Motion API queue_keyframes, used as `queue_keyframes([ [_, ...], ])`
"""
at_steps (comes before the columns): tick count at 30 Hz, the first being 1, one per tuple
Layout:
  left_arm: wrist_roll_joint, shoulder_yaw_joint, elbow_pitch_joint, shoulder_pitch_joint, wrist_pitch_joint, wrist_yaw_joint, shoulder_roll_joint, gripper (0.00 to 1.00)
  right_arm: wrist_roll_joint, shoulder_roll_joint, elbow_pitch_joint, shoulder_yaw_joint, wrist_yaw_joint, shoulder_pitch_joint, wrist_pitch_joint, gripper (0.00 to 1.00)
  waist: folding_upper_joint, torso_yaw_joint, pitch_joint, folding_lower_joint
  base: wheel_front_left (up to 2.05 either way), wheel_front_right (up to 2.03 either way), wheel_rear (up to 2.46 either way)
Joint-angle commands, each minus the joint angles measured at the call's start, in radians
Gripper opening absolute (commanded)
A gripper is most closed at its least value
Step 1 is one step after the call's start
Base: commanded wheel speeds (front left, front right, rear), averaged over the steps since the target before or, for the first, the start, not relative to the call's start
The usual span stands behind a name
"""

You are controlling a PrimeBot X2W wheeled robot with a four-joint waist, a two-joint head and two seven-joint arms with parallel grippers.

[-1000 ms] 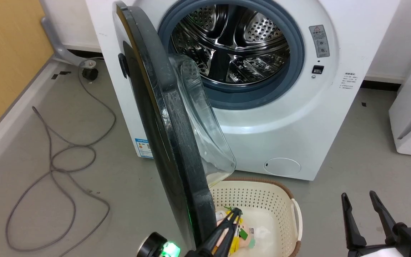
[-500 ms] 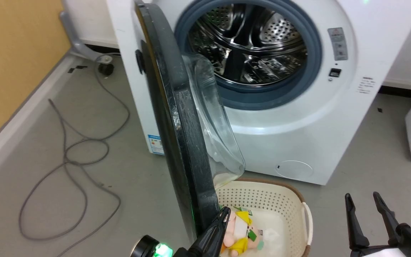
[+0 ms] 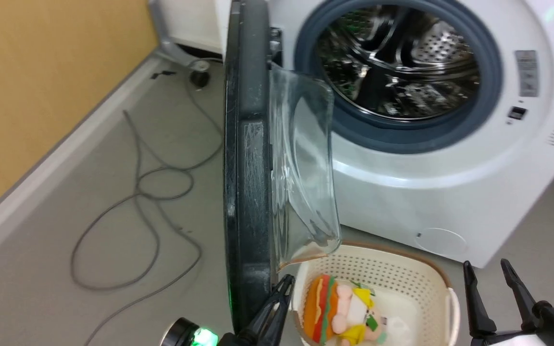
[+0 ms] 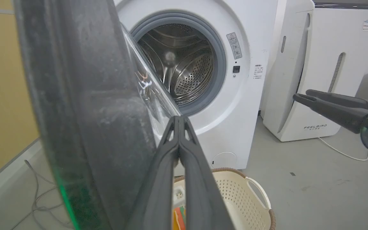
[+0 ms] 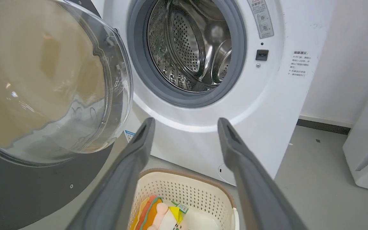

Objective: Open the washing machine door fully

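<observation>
Grey floor (image 3: 41, 288), one washing machine door (image 3: 248, 192)

Inventory: 1 washing machine (image 3: 450, 192); 1 washing machine door (image 3: 245, 168); 1 cream basket (image 3: 402, 283), with soft toys (image 3: 334, 307) inside, number unclear; 1 grey cable (image 3: 161, 182); 1 white FEELBIRD appliance (image 4: 315, 80); 2 grippers: left gripper (image 3: 284, 283), right gripper (image 3: 485, 263).

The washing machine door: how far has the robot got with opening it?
Done: the washing machine door is unlatched and stands out from the front, the drum exposed. In hand: the shut left claw sits at the door's inner lower edge, seemingly pushing. Left: swing it wider, probably; the right claw waits open beside the basket.
</observation>
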Motion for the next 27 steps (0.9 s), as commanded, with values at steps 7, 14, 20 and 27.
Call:
queue_keyframes([
  [7,0.004,0.044,0.010,0.027,-0.004,0.015,0.016,0.00,0.010,0.004,0.004,0.000,0.001,0.003,-0.004,1.00,-0.0001,0.092,0.015,0.0000,0.00,0.00,0.00],
  [14,-0.011,0.149,0.071,-0.012,-0.004,0.038,0.042,0.00,-0.004,0.004,0.000,0.001,0.001,-0.010,-0.004,1.00,-0.0001,0.121,0.042,0.0000,0.00,0.00,0.00],
  [20,-0.027,0.242,0.104,-0.047,-0.004,0.059,0.057,0.00,-0.019,0.004,-0.005,-0.002,0.001,-0.021,-0.004,1.00,-0.0001,0.122,0.067,0.0000,0.00,0.00,0.00],
  [27,-0.053,0.373,0.138,-0.094,-0.004,0.076,0.062,0.00,-0.039,0.004,-0.007,-0.008,0.001,-0.041,-0.004,1.00,-0.0001,0.115,0.110,0.0000,0.00,0.00,0.00],
])
